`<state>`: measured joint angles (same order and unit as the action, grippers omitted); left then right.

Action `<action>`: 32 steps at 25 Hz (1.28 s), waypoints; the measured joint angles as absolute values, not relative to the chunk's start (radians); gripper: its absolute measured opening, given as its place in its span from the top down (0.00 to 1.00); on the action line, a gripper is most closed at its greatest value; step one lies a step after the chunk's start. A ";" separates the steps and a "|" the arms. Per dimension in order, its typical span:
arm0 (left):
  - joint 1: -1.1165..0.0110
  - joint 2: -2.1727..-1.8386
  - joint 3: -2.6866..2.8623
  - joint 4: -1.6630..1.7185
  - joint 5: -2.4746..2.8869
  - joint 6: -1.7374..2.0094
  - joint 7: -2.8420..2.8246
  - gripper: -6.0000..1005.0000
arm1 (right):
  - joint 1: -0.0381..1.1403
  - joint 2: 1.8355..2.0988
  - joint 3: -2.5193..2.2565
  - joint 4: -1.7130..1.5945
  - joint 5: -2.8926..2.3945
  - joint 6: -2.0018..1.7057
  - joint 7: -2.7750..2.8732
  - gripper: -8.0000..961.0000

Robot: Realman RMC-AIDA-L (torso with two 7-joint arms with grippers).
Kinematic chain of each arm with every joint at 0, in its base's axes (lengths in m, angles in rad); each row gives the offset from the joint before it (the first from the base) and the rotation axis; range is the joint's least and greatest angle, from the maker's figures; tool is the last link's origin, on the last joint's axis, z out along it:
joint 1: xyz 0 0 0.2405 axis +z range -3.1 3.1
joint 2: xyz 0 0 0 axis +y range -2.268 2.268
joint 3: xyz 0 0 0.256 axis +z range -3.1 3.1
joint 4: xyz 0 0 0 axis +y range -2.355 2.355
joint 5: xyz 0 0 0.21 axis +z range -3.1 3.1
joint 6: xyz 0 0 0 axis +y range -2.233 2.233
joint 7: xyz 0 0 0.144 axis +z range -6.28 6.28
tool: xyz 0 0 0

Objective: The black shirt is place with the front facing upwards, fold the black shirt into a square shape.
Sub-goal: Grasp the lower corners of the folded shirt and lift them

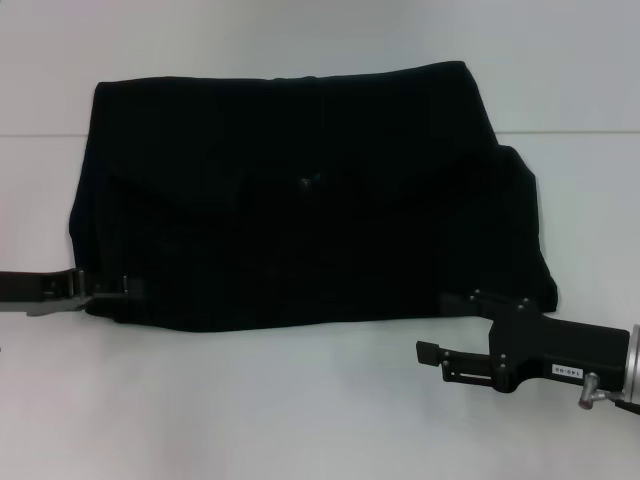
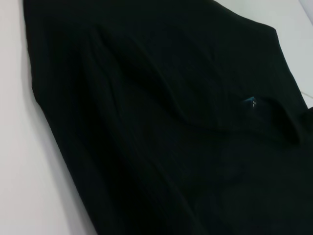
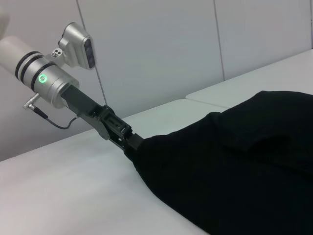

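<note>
Black shirt [image 1: 300, 210] folded flat; left gripper [image 1: 125, 285] at corner, right gripper [image 1: 432, 352] beside

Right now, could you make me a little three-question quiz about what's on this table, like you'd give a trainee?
1. True or false: the white letters on the shirt face up.
2. Which claw reaches the shirt's edge: A) left claw B) right claw C) neither?
3. What small blue thing shows on the cloth?

Key:
1. False. Only plain black cloth shows; no letters are visible.
2. A. The left claw meets the shirt's near left corner; the right claw hovers above the table, just clear of the near right edge.
3. The neck label.
</note>
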<state>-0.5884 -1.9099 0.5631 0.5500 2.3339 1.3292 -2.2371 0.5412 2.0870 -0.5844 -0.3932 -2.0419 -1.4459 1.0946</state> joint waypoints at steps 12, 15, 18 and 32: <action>-0.589 -1.906 0.566 0.551 2.334 1.329 -2.227 0.64 | 0.543 2.043 -0.577 -0.531 -2.054 -1.428 1.471 0.14; -0.589 -1.906 0.566 0.551 2.333 1.331 -2.225 0.76 | 0.557 1.998 -0.580 -0.612 -2.082 -1.442 1.700 0.14; -0.589 -1.905 0.566 0.551 2.333 1.333 -2.224 0.88 | 0.586 1.933 -0.582 -0.667 -2.125 -1.465 1.964 0.14; -0.590 -1.905 0.560 0.551 2.332 1.349 -2.221 0.96 | 0.754 1.865 -0.620 -0.697 -2.575 -1.395 2.451 0.14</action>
<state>-0.5904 -1.9049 0.5603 0.5507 2.3316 1.3493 -2.2211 0.7540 1.8653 -0.6197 -0.6969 -2.5754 -1.3949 2.4507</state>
